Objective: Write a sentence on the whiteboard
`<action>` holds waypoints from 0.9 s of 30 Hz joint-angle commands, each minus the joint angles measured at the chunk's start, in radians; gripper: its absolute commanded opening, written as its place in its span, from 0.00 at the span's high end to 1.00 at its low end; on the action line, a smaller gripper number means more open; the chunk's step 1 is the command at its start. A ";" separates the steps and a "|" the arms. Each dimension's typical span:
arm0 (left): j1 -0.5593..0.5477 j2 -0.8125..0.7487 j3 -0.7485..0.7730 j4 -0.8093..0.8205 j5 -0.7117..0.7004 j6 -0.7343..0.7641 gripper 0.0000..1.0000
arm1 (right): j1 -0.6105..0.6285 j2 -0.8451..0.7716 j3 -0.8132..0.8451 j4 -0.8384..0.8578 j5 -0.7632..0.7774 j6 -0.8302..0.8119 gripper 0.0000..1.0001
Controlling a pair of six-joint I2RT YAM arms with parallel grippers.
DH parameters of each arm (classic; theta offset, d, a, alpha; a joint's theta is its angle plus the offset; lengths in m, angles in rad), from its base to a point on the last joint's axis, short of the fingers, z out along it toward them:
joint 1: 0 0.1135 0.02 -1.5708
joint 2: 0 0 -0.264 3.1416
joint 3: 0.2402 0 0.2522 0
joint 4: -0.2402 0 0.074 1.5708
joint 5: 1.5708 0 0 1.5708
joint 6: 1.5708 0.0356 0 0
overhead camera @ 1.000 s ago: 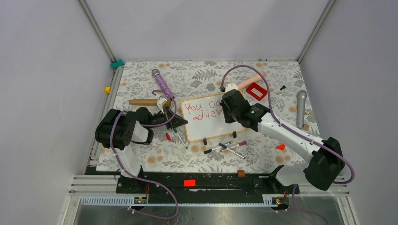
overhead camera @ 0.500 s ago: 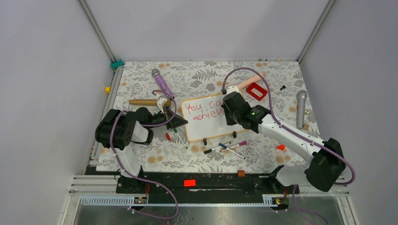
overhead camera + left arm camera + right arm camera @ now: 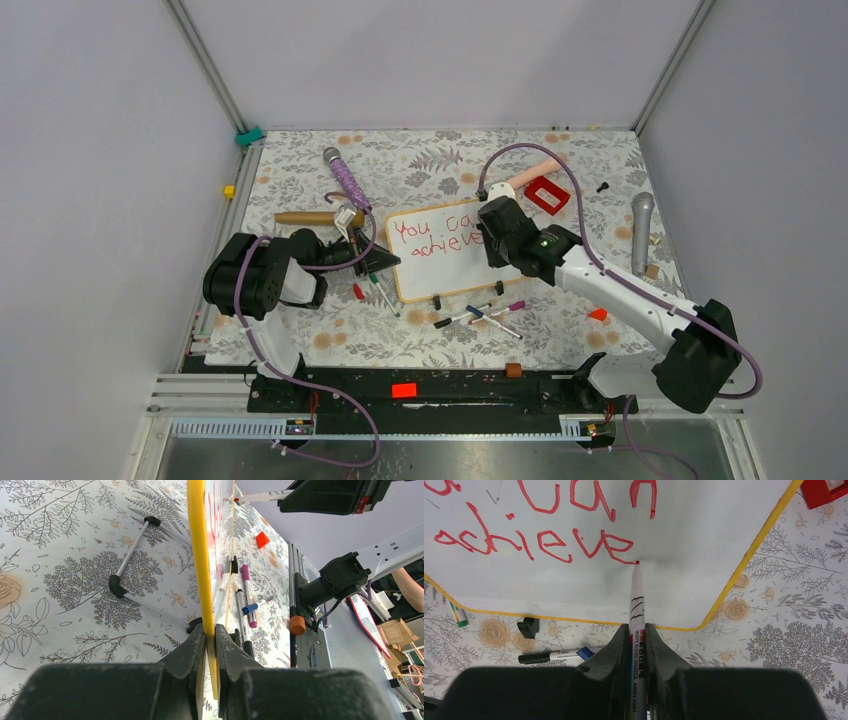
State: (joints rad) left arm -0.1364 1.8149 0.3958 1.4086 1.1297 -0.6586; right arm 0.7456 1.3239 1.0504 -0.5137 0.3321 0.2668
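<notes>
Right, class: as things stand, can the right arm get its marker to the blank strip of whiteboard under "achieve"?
Probably yes. The marker in the right gripper has its tip on the whiteboard just after "achieve", and the strip below is bare. The left gripper only clamps the board's edge.

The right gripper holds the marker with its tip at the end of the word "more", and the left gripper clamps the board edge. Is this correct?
Not quite. The right wrist view shows the marker tip at the end of "achieve"; no "more" is written. The right gripper holds it, and the left gripper clamps the board edge.
</notes>
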 commanded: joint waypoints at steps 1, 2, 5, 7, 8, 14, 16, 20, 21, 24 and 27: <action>0.009 -0.019 0.011 0.072 -0.008 0.072 1.00 | -0.009 -0.084 0.034 0.025 -0.012 0.000 1.00; 0.009 -0.017 0.011 0.072 -0.010 0.072 1.00 | -0.011 -0.096 0.025 0.034 -0.024 0.000 1.00; 0.005 -0.011 0.015 0.072 -0.011 0.068 1.00 | -0.010 -0.129 -0.006 0.063 -0.059 0.013 1.00; 0.000 -0.006 0.017 0.073 -0.008 0.075 1.00 | -0.007 -0.140 -0.023 0.076 -0.088 0.025 1.00; -0.001 -0.003 0.016 0.073 -0.007 0.080 1.00 | -0.002 -0.142 -0.027 0.082 -0.100 0.030 1.00; -0.010 0.010 0.015 0.073 -0.016 0.087 0.99 | 0.098 -0.120 -0.026 0.091 -0.062 -0.004 1.00; -0.012 0.017 0.019 0.071 -0.018 0.084 0.99 | 0.158 -0.096 -0.019 0.096 -0.039 -0.035 1.00; -0.015 0.021 0.020 0.073 -0.020 0.080 0.99 | 0.232 -0.035 0.001 0.100 -0.003 -0.102 1.00; -0.016 0.020 0.020 0.072 -0.019 0.081 0.99 | 0.244 -0.020 0.004 0.102 0.004 -0.112 1.00; -0.023 0.015 0.016 0.073 -0.020 0.081 0.99 | 0.259 0.007 0.002 0.112 0.010 -0.119 1.00; -0.030 0.008 0.013 0.073 -0.020 0.082 0.99 | 0.274 0.030 0.000 0.129 0.008 -0.128 1.00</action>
State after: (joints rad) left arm -0.1551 1.8210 0.3981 1.4143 1.1221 -0.6510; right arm 1.0008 1.3388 1.0233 -0.4332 0.3000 0.1749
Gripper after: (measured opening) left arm 0.093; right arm 0.168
